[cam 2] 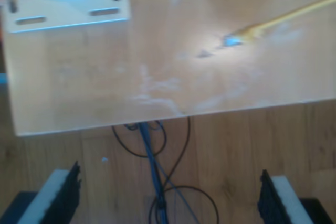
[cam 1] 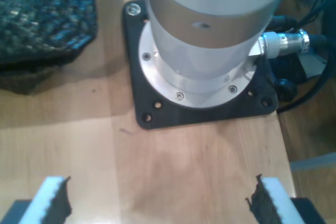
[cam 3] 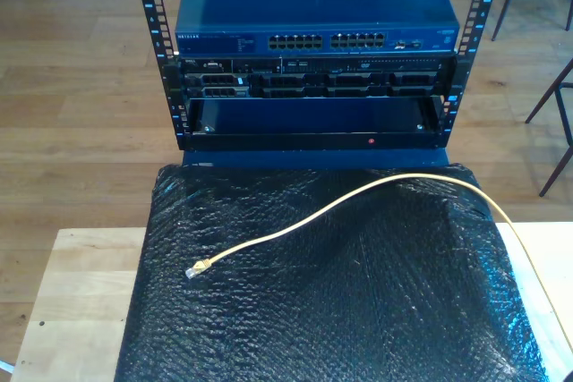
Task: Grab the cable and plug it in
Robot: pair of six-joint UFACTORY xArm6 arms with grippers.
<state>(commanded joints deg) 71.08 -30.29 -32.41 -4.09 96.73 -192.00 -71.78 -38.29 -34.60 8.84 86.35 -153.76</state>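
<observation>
Across the exterior view's lower half, a black bubble-wrap sheet (cam 3: pixel 358 310) covers most of a pale wooden table (cam 3: pixel 81 292); its near edge is cut off. Behind it stands an equipment rack (cam 3: pixel 313 60) with a blue network switch (cam 3: pixel 313 11) on top, on wood flooring (cam 3: pixel 81 114). The cable (cam 3: pixel 358 199) curves over the sheet from the exterior view's right edge, its clear plug (cam 3: pixel 195 268) resting near the sheet's left side in that view. My second gripper (cam 2: pixel 168 195) is spread wide, empty, over the table edge, where the blurred plug lies on bare-looking wood. My first gripper (cam 1: pixel 157 200), equally wide and empty, faces an arm base (cam 1: pixel 199 56) bolted to the table.
</observation>
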